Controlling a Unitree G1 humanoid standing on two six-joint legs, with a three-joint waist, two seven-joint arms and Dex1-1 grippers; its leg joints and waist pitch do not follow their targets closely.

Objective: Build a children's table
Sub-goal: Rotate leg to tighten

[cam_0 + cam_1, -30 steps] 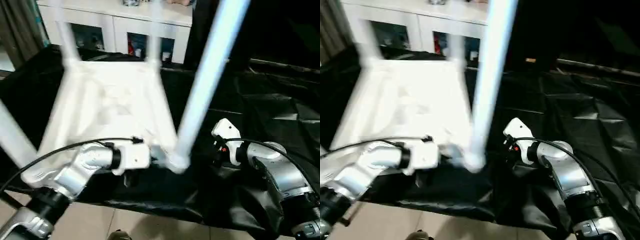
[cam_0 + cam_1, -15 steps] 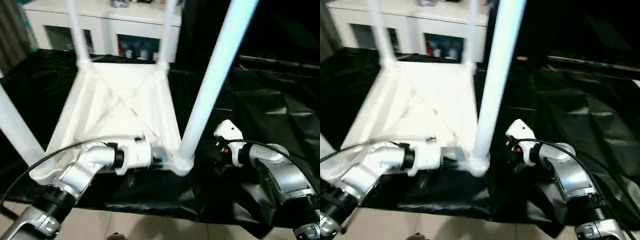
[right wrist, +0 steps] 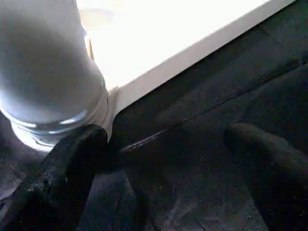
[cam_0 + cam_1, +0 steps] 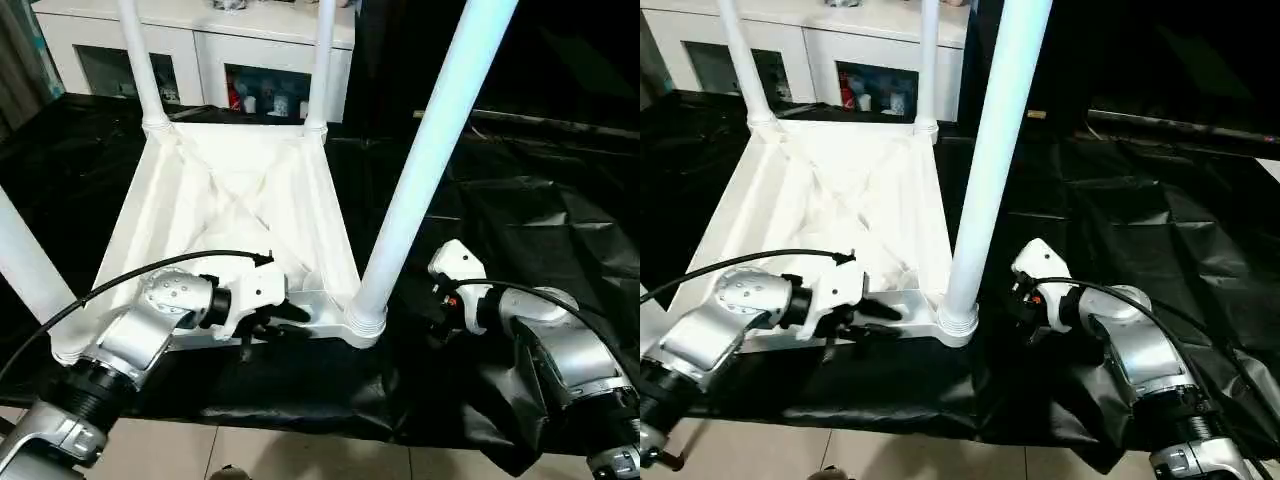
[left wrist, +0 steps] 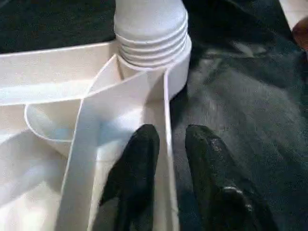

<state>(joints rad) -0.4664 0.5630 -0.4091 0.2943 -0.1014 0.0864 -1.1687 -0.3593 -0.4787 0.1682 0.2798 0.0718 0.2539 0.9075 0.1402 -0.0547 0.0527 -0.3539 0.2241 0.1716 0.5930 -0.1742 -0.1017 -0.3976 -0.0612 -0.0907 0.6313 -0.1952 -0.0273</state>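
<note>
On the black-covered bench point(image 4: 520, 200), head views: I see the table point(image 4: 235, 200) lying upside down, ribbed underside up, with four legs standing in its corner sockets. The near right leg point(image 4: 425, 170) rises steeply past the camera. My left gripper point(image 4: 275, 315) is at the table's near rim, just beside that leg's socket point(image 4: 365, 318). My right gripper point(image 4: 437, 305) sits on the far side of the socket, near it, over the black cover. A white cabinet point(image 4: 200, 40) stands behind.

Left wrist view: the two black fingers point(image 5: 137, 163) straddle the thin rim wall point(image 5: 167, 144), one inside the tray, one outside. The jaws stand narrowly parted and I cannot tell whether they pinch the wall or merely bracket it. The ribbed collar of the leg point(image 5: 151, 33) is close ahead.

Right wrist view: the fingers point(image 3: 72, 159) are spread wide and hold nothing. One finger lies against the base of the leg point(image 3: 45, 72); the other is well apart over the cover.

Handling, as I judge it: hollow moulded plastic, light and fairly stiff, but smooth and likely slippery. The rim wall or a rib near a socket offers the surest hold; the tapered legs give leverage but may pull loose.
</note>
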